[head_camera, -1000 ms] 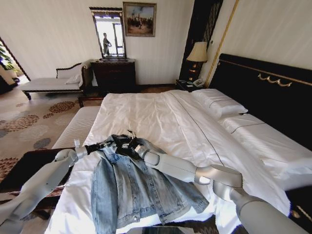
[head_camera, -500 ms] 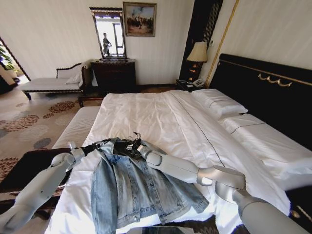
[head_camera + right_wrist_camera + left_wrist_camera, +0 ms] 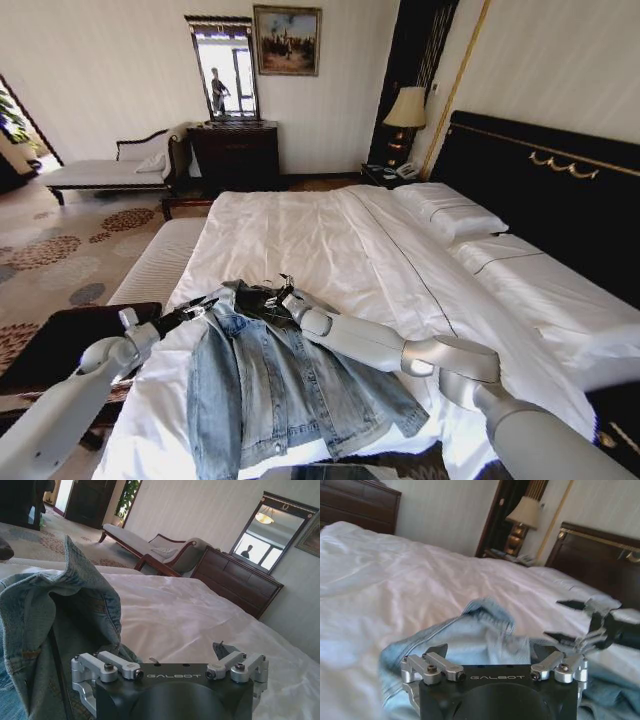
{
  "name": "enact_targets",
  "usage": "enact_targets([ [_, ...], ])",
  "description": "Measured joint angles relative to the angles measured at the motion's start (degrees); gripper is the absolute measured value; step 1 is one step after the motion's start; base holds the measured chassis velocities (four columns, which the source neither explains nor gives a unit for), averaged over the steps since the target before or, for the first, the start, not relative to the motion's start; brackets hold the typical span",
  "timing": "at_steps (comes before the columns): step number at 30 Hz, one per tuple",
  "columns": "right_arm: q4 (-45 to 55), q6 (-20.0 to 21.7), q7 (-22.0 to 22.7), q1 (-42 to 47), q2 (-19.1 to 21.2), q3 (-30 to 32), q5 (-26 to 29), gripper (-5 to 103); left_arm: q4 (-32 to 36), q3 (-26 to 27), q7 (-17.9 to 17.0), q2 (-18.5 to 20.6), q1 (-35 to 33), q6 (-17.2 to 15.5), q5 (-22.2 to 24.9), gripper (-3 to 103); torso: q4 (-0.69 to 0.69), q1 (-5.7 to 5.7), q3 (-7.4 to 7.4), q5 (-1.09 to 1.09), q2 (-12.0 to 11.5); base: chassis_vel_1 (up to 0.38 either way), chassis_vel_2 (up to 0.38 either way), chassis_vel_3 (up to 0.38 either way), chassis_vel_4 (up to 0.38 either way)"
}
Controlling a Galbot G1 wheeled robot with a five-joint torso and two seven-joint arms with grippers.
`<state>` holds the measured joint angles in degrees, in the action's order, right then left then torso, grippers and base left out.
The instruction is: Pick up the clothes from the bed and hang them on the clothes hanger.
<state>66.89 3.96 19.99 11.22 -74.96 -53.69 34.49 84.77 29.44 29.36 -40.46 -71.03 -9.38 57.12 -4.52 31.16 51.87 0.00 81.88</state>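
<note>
Denim jacket (image 3: 285, 390) lay flat on the near end of the bed (image 3: 330, 240), front up, collar toward the far side, hem at the near edge. White sheets under it, pillows (image 3: 450, 212) stacked along the black headboard (image 3: 560, 190) at the right side of the head view.

Left hand (image 3: 205, 305) sat at the jacket's collar on the robot's left side, arm reaching in low from the bed's left edge. In the left wrist view the left hand (image 3: 495, 652) had its fingers spread wide, with the bunched collar fabric (image 3: 487, 625) lying between and just past them; not clamped on it as far as could be seen.

Right hand (image 3: 280, 293) was at the collar too, just beside the left hand, its arm stretched across the jacket's right shoulder. Left wrist view showed the right hand (image 3: 570, 622) farther off with its dark fingertips apart. In the right wrist view the right hand (image 3: 170, 652) also read as spread, one fingertip (image 3: 220, 649) visible; a raised fold of denim (image 3: 75, 605) stood up right next to it. A dark thin shape sat at the collar between the two hands in the head view, too small to tell if it was the hanger.

Background: chaise longue (image 3: 110, 170), dark dresser (image 3: 233, 152) with mirror (image 3: 224, 70), lamp (image 3: 405, 108) on the nightstand.
</note>
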Motion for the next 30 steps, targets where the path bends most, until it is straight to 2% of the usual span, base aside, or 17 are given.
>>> enact_targets([
  [3,0.64,1.72,-0.01,0.05,0.50,-0.71,2.99,100,3.14,2.74,-4.04,-0.76,-6.81,2.65,-3.17,100,0.05,-0.01,0.00,-0.01,0.00,0.000,0.000,0.000,0.000],
  [6,0.88,2.11,0.27,0.43,0.76,-0.52,4.03,100,4.08,3.10,-5.74,-1.03,-8.32,4.44,-5.55,100,0.06,-0.02,0.00,0.00,0.00,0.000,0.000,0.000,0.000],
  [8,1.17,2.93,0.52,0.72,1.40,-0.26,5.36,100,5.66,3.87,-8.83,-2.10,-10.53,8.02,-10.79,100,0.00,-0.02,-0.01,-0.01,0.00,0.000,0.000,0.000,0.000],
  [9,1.23,3.32,0.52,0.71,1.72,-0.25,5.65,100,6.69,4.29,-9.60,-2.52,-11.84,9.09,-11.99,100,0.00,-0.01,-0.01,0.00,0.00,0.000,0.000,0.000,0.000],
  [11,1.18,3.40,0.48,0.71,1.87,-0.25,5.63,100,7.22,4.47,-9.80,-2.83,-12.59,9.62,-12.60,100,0.00,0.00,0.00,0.01,0.00,0.000,0.000,0.000,0.000],
  [14,-0.74,3.54,-1.05,0.22,2.33,-0.19,3.30,100,8.78,5.08,-9.89,-5.52,-15.56,11.08,-16.46,100,0.00,0.01,0.00,0.02,0.00,0.000,0.000,0.000,0.000],
  [16,-1.55,3.35,-2.14,-0.23,2.49,-0.64,2.07,100,9.43,5.26,-9.97,-6.71,-16.72,11.13,-16.90,100,-0.01,0.01,0.00,0.00,0.00,0.000,0.000,0.000,0.000],
  [19,-3.14,3.26,-5.72,-1.99,2.11,-3.13,0.43,100,12.46,7.35,-10.08,-11.53,-22.50,11.46,-17.85,100,0.02,0.00,0.00,-0.01,0.00,0.000,0.000,0.000,0.000],
  [20,-3.14,3.26,-5.72,-1.99,2.11,-3.13,0.43,100,12.46,7.35,-10.08,-11.53,-22.50,11.46,-17.85,100,0.02,0.00,0.00,-0.01,0.00,0.000,0.000,0.000,0.000],
  [22,-3.41,4.38,-7.28,-2.82,1.24,-4.04,2.19,100,14.30,8.56,-10.08,-13.89,-25.87,11.97,-18.78,100,0.06,-0.01,-0.01,0.01,0.00,0.000,0.000,0.000,0.000],
  [23,-3.46,4.86,-7.89,-3.07,0.93,-4.47,2.98,103,14.93,8.99,-10.08,-14.77,-27.05,12.18,-19.10,100,0.05,-0.01,-0.01,0.01,0.00,0.000,0.000,0.000,0.000],
  [24,-3.60,5.35,-8.40,-3.25,0.55,-4.82,3.48,101,15.48,9.36,-10.08,-15.46,-28.04,12.34,-19.22,100,0.03,-0.01,-0.01,0.01,0.00,0.000,0.000,0.000,0.000],
  [28,-5.46,7.04,-8.68,-3.34,-1.16,-4.97,4.42,99,17.01,10.25,-10.16,-16.71,-29.93,12.41,-19.03,100,0.03,-0.01,-0.01,0.00,-0.01,0.000,0.000,0.000,0.000],
  [30,-6.92,8.31,-8.72,-3.37,-2.22,-4.86,6.08,90,17.92,10.57,-10.18,-16.85,-30.65,12.40,-19.42,100,0.02,0.00,0.00,0.01,0.00,0.000,0.000,0.000,0.000],
])
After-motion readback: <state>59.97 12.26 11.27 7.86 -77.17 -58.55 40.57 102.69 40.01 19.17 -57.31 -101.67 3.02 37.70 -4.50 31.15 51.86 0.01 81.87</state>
